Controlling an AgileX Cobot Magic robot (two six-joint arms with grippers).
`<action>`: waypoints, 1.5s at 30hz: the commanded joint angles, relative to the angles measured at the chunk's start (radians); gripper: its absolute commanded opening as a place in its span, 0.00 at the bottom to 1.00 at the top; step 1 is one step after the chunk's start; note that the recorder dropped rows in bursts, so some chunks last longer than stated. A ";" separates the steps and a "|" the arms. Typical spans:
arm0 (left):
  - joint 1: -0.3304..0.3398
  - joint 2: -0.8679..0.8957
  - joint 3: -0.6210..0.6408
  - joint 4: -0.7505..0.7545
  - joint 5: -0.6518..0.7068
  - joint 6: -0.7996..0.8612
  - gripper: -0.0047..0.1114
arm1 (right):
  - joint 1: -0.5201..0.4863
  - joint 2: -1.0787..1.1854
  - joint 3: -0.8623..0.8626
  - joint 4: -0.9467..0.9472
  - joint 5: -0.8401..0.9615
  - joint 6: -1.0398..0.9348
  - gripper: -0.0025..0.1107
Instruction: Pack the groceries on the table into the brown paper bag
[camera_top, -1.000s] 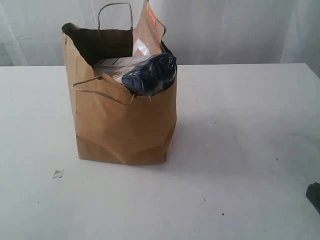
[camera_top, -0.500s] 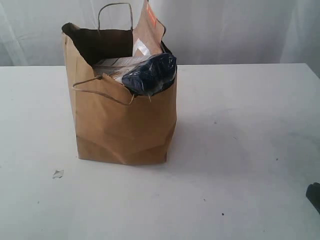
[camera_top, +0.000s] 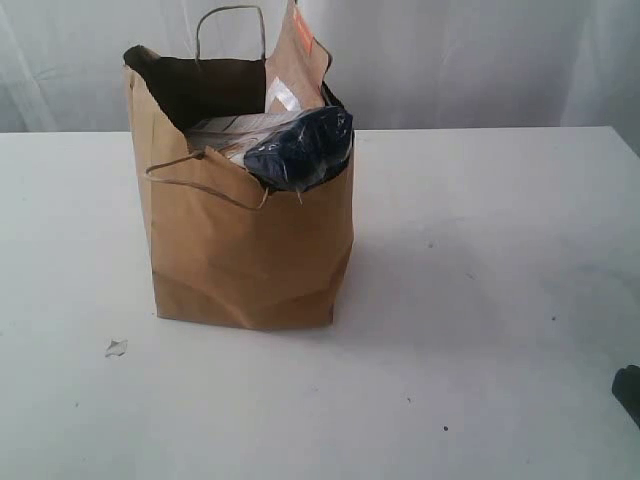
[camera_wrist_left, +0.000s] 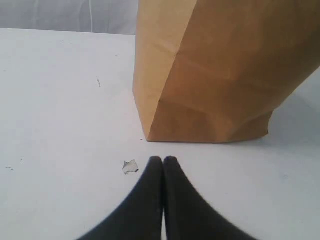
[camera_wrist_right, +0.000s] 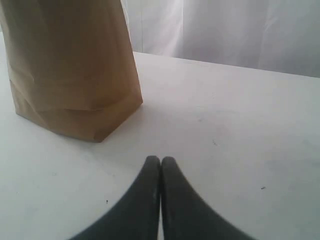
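Observation:
The brown paper bag (camera_top: 245, 240) stands upright on the white table (camera_top: 480, 300), left of centre. From its torn rim stick out a brown pouch with a white square (camera_top: 297, 60), a dark clear-wrapped pack (camera_top: 300, 148) and pale packaging (camera_top: 230, 132). The other groceries are hidden. My left gripper (camera_wrist_left: 163, 160) is shut and empty, well above the table just short of the brown paper bag (camera_wrist_left: 220, 75). My right gripper (camera_wrist_right: 160, 160) is also shut and empty, a little way from the brown paper bag (camera_wrist_right: 70, 65); in the exterior view only a dark bit (camera_top: 628, 388) shows at the right edge.
A small white crumb (camera_top: 116, 348) lies on the table front left of the bag, and the same white crumb (camera_wrist_left: 130, 167) lies well below and beyond my left fingertips. A white curtain hangs behind the table. Small dark specks dot the tabletop.

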 joint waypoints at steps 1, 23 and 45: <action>0.000 -0.005 0.003 -0.007 -0.003 -0.001 0.04 | -0.006 -0.006 0.004 0.000 -0.014 -0.002 0.02; 0.002 -0.052 0.003 0.027 0.094 0.181 0.04 | -0.006 -0.006 0.004 0.000 -0.014 -0.002 0.02; 0.419 -0.052 0.003 0.027 0.094 0.181 0.04 | -0.006 -0.006 0.004 0.000 -0.014 -0.002 0.02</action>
